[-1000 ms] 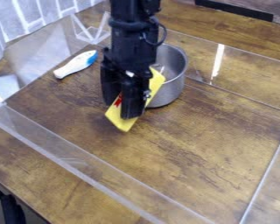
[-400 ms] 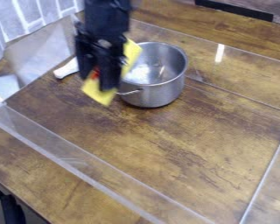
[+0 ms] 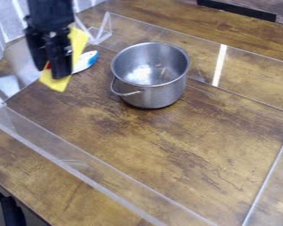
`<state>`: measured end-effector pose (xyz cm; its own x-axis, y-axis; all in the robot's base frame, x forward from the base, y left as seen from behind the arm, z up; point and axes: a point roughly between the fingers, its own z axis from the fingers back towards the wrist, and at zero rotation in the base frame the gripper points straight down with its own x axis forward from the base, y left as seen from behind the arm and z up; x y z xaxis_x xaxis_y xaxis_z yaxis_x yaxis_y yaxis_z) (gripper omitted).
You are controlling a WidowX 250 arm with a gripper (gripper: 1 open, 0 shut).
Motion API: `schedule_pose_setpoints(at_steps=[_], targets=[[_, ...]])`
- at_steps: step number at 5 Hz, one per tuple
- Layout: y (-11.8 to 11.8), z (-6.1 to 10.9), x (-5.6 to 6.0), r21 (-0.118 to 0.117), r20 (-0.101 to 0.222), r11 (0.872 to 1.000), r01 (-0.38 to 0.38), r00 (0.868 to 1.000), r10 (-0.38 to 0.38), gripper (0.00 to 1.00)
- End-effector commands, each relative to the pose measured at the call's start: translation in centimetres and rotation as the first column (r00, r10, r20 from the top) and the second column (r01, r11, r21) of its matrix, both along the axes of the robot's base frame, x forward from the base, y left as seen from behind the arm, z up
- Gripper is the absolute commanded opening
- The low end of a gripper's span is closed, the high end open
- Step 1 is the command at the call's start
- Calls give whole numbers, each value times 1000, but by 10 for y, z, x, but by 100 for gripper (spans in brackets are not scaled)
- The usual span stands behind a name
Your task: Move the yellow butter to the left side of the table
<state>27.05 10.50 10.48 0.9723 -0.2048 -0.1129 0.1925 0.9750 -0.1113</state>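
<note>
The yellow butter point(image 3: 66, 64) hangs tilted above the left part of the brown wooden table point(image 3: 179, 141), clamped between the black fingers of my gripper point(image 3: 53, 66). The gripper is shut on the box, and the arm above it covers much of the box's top face. Box and gripper are well left of the steel pot point(image 3: 151, 74) and partly in front of the white-and-blue item point(image 3: 85, 61).
The steel pot stands empty near the table's middle back. Clear plastic walls point(image 3: 61, 150) run along the table's edges, with the left wall close to the gripper. The white-and-blue item lies at the back left.
The gripper has carried the yellow butter leftward, from in front of the pot to the table's left side. The pot, earlier partly covered by the arm, now shows in full.
</note>
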Motion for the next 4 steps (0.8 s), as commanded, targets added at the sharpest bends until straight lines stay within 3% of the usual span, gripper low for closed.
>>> schedule_pose_setpoints(at_steps=[1,2,3,4], targets=[[-1,0,11,0,63,1000,19,998,-19,0],[-5,-10,3,-5,49,1000,0,999,0,100],[-12,-8,13,11,67,1000,11,998,-12,100],[-32,-27,18,11,61,999,40,997,-41,100]])
